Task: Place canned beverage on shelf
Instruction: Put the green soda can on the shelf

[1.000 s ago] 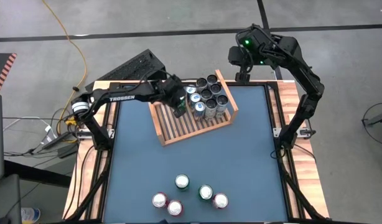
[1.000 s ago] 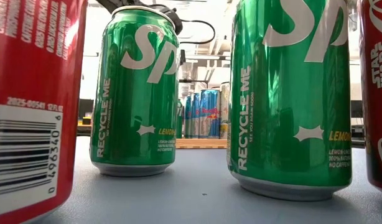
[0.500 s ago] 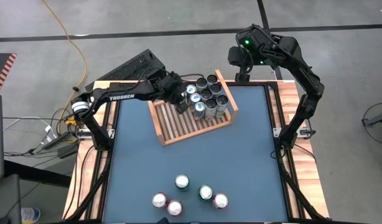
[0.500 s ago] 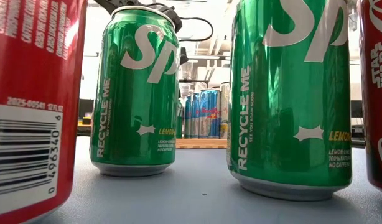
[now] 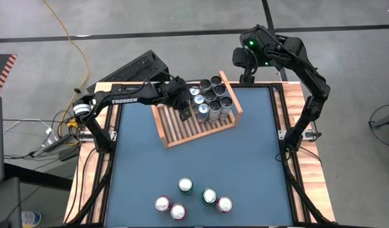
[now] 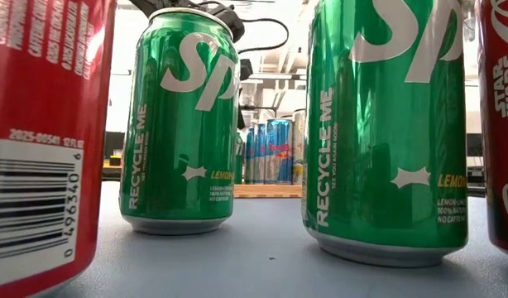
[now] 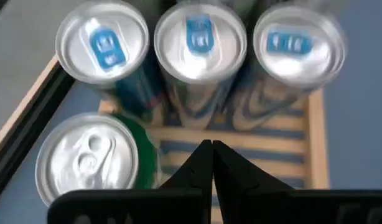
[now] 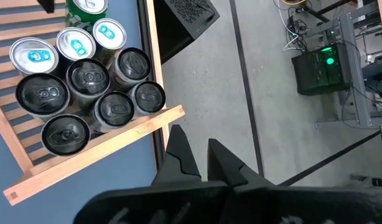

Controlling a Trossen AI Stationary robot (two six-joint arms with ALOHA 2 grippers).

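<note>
The wooden shelf [image 5: 194, 126] lies at the table's far middle. Several cans [image 5: 210, 95] stand packed in its far right corner on the slatted base. Among them are three silver-topped cans with blue tabs [image 7: 200, 40] and a green can [image 7: 91, 158]. My left gripper [image 5: 183, 113] hangs shut over the bare slats [image 7: 241, 155], just beside the green can, with nothing between its fingers. My right gripper [image 5: 246, 77] is shut and raised beyond the shelf's far corner [image 8: 172, 115], over the floor.
Several loose cans stand near the table's front edge: green ones [image 5: 185, 185] [image 5: 210, 196], red ones [image 5: 178, 211] and silver-topped ones [image 5: 225, 204]. They fill the low view, green [image 6: 179, 124] and red [image 6: 39, 141]. Bare blue table [image 5: 194, 161] lies between them and the shelf.
My left gripper has tipped a little over the shelf and stayed shut beside the green can. The cans and the shelf have not moved.
</note>
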